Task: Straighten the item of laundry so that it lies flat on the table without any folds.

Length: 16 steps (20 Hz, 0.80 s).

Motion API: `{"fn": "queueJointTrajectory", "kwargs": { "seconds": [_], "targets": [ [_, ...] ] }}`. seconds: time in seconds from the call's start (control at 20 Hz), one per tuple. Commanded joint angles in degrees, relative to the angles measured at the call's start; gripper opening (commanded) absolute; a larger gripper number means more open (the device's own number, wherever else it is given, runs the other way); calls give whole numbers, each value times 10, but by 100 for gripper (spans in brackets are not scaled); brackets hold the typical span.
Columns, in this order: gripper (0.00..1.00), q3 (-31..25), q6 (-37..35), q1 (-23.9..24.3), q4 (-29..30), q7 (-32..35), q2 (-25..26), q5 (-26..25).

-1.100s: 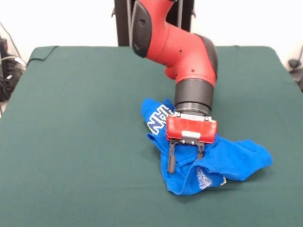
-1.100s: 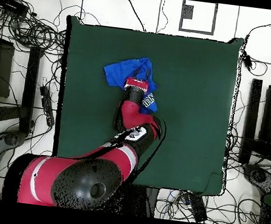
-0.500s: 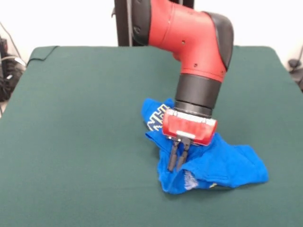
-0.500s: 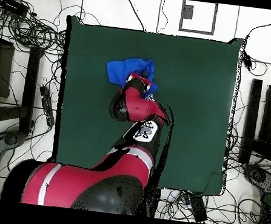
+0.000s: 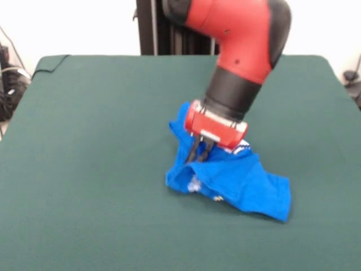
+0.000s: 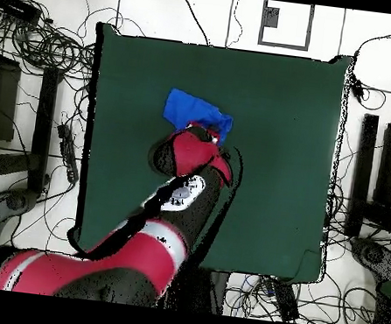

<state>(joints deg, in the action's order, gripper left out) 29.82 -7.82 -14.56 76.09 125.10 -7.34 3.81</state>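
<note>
One blue shirt (image 5: 237, 180) bunched, folded, pinched in closed jaws.

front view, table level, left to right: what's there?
Bare green table → bunched end of the blue T-shirt, pinched in the gripper with its jaws closed on the cloth → the shirt's trailing end lying on the table → bare table again.
</note>
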Motion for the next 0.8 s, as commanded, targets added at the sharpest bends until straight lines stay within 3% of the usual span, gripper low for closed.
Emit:
{"fn": "queueJointTrajectory", "kwargs": {
  "seconds": [0.05, 0.25, 0.3, 0.4, 0.55, 0.8],
  "targets": [
    [0, 191, -124, -159, 50, 154, 100, 19],
    [0, 306, -90, -235, 75, 218, 163, 40],
    [0, 358, -101, -268, 82, 245, 197, 52],
    [0, 406, -133, -302, 91, 256, 226, 62],
    [0, 440, -200, -320, 87, 207, 218, 45],
    [0, 452, -244, -311, 66, 97, 154, -12]
  ]
}}
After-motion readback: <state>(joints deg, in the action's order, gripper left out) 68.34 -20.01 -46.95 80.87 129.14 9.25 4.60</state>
